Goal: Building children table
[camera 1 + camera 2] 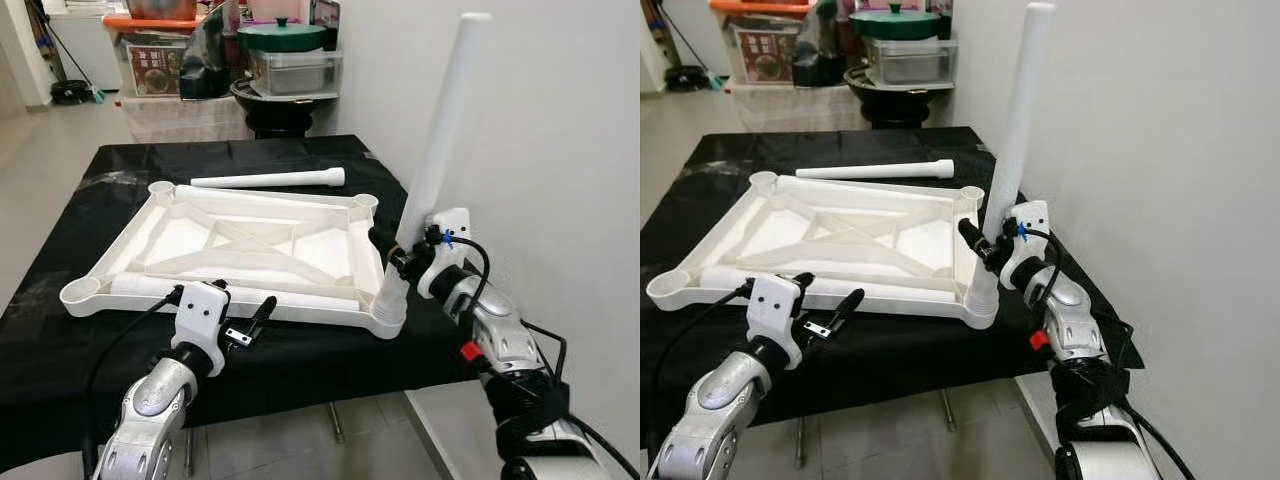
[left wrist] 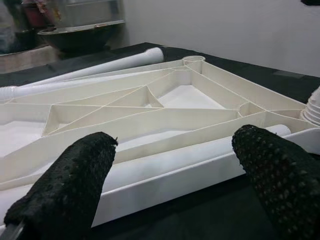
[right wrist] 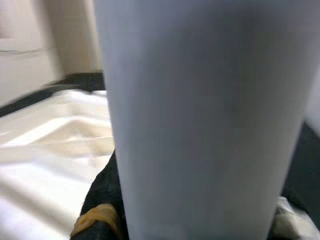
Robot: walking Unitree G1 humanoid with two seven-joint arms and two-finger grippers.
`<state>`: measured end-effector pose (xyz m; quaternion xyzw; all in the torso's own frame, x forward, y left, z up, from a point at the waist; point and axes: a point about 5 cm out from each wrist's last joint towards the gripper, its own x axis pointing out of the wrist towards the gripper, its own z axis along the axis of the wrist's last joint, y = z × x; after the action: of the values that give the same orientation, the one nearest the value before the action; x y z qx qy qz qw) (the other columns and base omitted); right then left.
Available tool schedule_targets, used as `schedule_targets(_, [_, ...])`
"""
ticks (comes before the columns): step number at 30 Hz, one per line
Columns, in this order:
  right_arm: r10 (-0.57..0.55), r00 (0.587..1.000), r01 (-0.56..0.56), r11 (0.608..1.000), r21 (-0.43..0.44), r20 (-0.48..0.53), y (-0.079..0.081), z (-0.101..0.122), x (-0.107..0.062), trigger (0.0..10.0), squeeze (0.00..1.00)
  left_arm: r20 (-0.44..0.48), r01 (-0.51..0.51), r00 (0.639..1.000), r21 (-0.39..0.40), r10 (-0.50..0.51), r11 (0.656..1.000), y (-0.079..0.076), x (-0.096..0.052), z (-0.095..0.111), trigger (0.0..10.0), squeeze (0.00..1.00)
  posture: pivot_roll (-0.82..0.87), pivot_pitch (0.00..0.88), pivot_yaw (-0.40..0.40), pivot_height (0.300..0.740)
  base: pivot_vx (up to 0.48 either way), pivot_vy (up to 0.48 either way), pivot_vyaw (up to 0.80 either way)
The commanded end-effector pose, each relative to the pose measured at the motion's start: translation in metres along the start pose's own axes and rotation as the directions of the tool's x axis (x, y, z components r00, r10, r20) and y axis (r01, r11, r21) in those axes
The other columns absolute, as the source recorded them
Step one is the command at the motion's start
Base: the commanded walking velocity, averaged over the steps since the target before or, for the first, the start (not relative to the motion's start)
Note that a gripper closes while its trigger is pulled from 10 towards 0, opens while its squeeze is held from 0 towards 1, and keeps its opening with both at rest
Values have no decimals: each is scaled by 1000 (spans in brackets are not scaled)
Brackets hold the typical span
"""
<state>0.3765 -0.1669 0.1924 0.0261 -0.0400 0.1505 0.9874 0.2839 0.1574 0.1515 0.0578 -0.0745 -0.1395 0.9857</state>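
The right hand (image 1: 392, 255) grasps the upright white table leg (image 1: 436, 150) low, above its corner socket; it looks light, stiff and slick, so a low hold suits; the left hand (image 1: 222, 318) hovers released by the upturned tabletop (image 1: 240, 245) on the bench (image 1: 320, 355).

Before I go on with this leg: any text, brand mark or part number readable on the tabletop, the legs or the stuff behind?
None can be read.
Upside-down tabletop: no marking visible.
Upright leg gripped by the right hand, and loose leg on the black cloth: plain white.
Storage box behind: printed label, too small and blurred to read.
Left hand: open, no lettering legible.
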Motion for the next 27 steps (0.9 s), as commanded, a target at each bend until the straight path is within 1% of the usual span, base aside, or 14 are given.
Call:
schedule_targets(1, [-143,984,148,989,33,-109,-10,-23,-5,0,0,-3,-19,1000,8,19,1000,4,0,-1,10000,0,71,0,-50,740,0,0,0])
schedule_targets(2, [-143,984,148,989,33,-109,-10,-23,-5,0,0,-3,-19,1000,8,19,1000,4,0,-1,10000,0,71,0,-50,740,0,0,0])
schedule_targets(4, [-338,925,349,937,34,-172,-18,-36,-10,0,0,-4,-22,1000,8,22,1000,2,0,-1,10000,0,73,0,-52,740,0,0,0])
schedule_targets(7, [-409,893,423,905,39,-190,-19,-40,-11,0,0,0,-24,1000,6,24,1000,2,0,0,10000,0,76,0,-55,740,0,0,0])
schedule_targets(8, [-471,856,489,871,41,-214,-16,-43,-14,0,0,6,-30,1000,4,30,1000,1,0,1,10000,0,76,0,-58,740,0,0,0])
schedule_targets(9, [-471,856,489,871,41,-214,-16,-43,-14,0,0,6,-30,1000,4,30,1000,1,0,1,10000,0,76,0,-58,740,0,0,0])
schedule_targets(12, [-549,804,573,818,48,-227,-8,-45,-17,0,0,13,-40,999,0,40,999,2,0,2,10000,0,79,0,-64,740,0,0,0])
schedule_targets(17, [-554,797,582,811,57,-241,9,-43,-17,0,0,12,-42,999,-6,42,999,0,0,2,10000,0,80,0,-69,740,0,0,0])
schedule_targets(18, [-530,811,559,827,59,-248,17,-42,-16,5294,0,11,-41,999,-8,41,999,-2,-1,1,10000,0,79,0,-73,740,0,0,0])
schedule_targets(19, [-530,811,559,827,59,-248,17,-42,-16,5294,0,11,-41,999,-8,41,999,-2,-1,1,10000,0,79,0,-73,740,0,0,0])
schedule_targets(20, [-515,821,542,838,57,-246,23,-40,-14,10000,0,9,-41,999,-9,42,999,-2,-1,1,10000,0,79,0,-74,740,0,0,0])
schedule_targets(25, [-506,830,531,846,54,-234,24,-38,-12,10000,0,7,-42,999,-9,42,999,-2,-1,0,10000,0,77,0,-75,740,0,0,0])
schedule_targets(26, [-496,846,515,855,56,-198,23,-32,-11,10000,1000,4,-42,999,-11,42,999,-3,-1,-1,10000,0,75,0,-76,740,0,0,0])
schedule_targets(27, [-496,846,515,855,56,-198,23,-32,-11,10000,1000,4,-42,999,-11,42,999,-3,-1,-1,10000,0,75,0,-76,740,0,0,0])
